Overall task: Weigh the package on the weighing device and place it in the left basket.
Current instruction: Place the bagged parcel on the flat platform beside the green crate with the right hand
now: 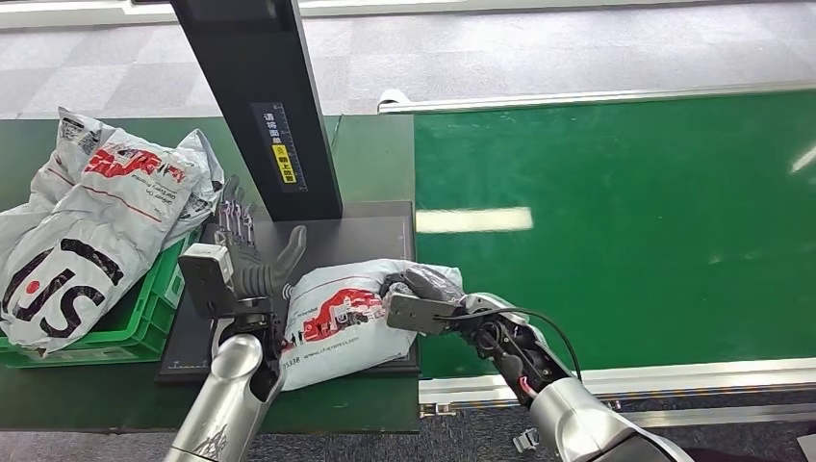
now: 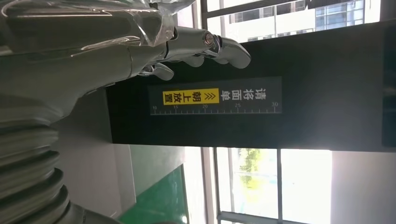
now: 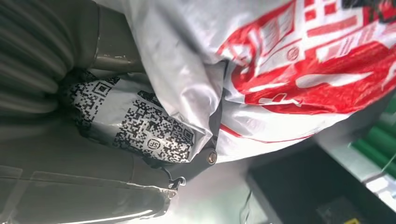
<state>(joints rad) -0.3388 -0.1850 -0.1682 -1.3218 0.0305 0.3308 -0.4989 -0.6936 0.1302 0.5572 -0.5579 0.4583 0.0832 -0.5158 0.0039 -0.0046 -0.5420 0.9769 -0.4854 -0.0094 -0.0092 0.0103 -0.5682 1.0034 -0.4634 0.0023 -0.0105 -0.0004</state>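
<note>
A green basket (image 1: 144,322) sits at the left edge of the dark green desk (image 1: 370,149). Big white mail bags (image 1: 91,231) with red and black print are piled in it and spill over its rim. Just beside the basket is the flat black weighing device (image 1: 370,241), with a tall black post (image 1: 260,96) standing at its back. The post has a yellow label (image 2: 191,96) on it. The left hand (image 1: 252,258) is up over the left part of the scale, fingers spread, holding nothing. The white package (image 1: 337,318) with red print lies on the front of the scale and hangs over its front edge. The right hand (image 1: 423,294) grips the package's right end, fingers wrapped around the plastic. Right of the scale is a green belt (image 1: 625,221).
</note>
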